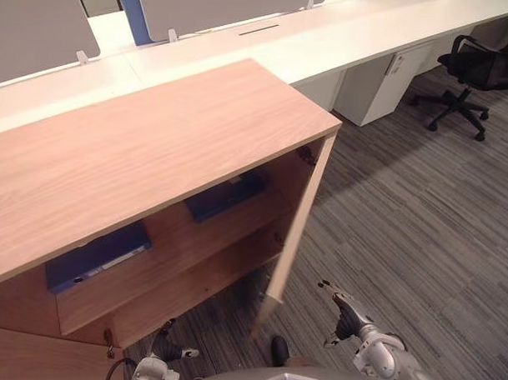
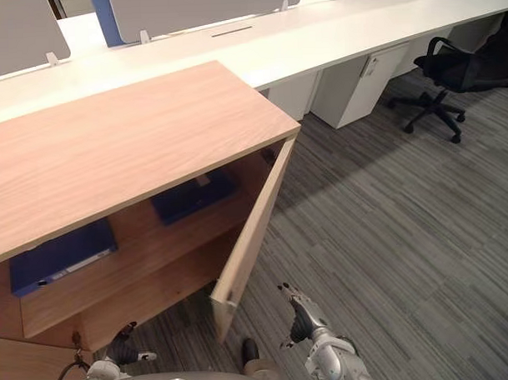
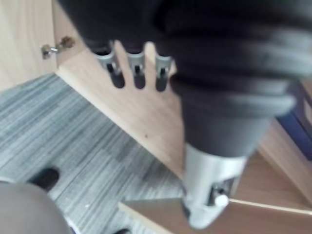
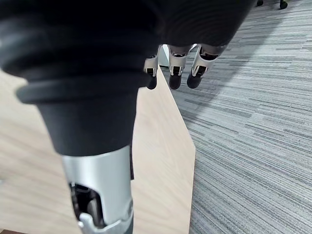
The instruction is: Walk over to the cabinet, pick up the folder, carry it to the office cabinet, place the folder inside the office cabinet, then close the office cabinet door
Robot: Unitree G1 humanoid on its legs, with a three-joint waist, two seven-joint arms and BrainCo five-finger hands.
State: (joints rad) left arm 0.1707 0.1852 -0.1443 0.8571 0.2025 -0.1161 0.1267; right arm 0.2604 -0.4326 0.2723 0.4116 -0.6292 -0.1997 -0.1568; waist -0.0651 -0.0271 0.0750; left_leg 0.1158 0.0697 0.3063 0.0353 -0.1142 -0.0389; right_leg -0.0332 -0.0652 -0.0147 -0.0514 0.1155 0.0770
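Two flat dark blue folders lie on the upper shelf inside the low light-wood office cabinet (image 1: pixel 152 143): the left folder (image 1: pixel 98 255) near the shelf's front edge, the right folder (image 1: pixel 225 195) further back, well apart from it. The cabinet's wooden door (image 2: pixel 251 232) stands swung wide open over the grey striped carpet (image 1: pixel 422 217). The left hand (image 1: pixel 166 350) hangs low before the bottom shelf, its fingers (image 3: pixel 136 73) relaxed and empty. The right hand (image 1: pixel 346 318) hangs near the door's free edge, its fingers (image 4: pixel 175 73) loose, grasping nothing.
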